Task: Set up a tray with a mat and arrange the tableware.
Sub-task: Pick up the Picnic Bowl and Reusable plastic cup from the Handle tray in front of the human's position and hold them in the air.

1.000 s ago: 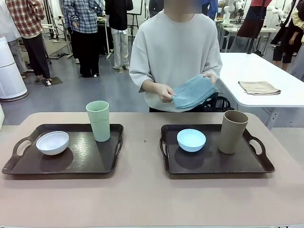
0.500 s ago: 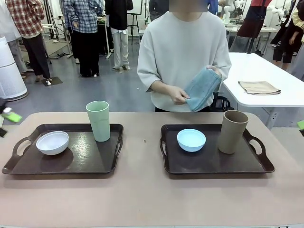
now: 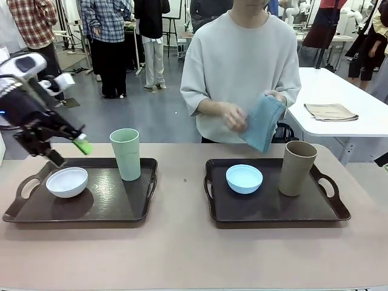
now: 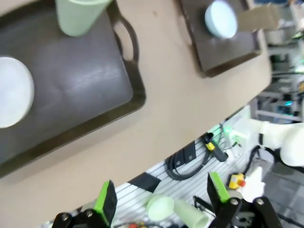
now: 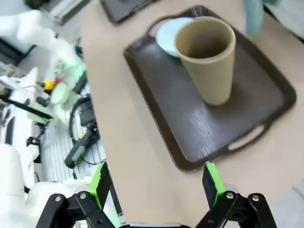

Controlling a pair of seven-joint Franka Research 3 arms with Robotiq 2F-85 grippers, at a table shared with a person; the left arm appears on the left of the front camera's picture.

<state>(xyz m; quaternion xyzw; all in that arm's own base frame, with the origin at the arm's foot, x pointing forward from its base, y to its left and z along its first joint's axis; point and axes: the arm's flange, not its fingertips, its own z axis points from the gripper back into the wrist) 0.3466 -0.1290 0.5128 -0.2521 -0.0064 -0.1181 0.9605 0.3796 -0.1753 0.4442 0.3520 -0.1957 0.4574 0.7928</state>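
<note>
Both my grippers are wide open, nothing held. Left gripper [image 3: 68, 153] hovers well above the white bowl [image 3: 66, 182], which sits on the left tray [image 3: 109, 201] w/ the pale green tumbler [image 3: 126, 153] near it. Right gripper [image 5: 156, 183] hangs apart from the right tray [image 5: 190, 128], looking down at the tan tumbler [image 5: 209, 61] & light blue bowl [image 5: 165, 34] on it. Person across holds a blue mat [image 3: 264, 121], so imo the trays need clearing first. Tip for the bowl: drop straight down, one finger inside the rim, one outside, pinch gently, lift level. Keep clear of the tumbler, it's tall & prob tippy.
</note>
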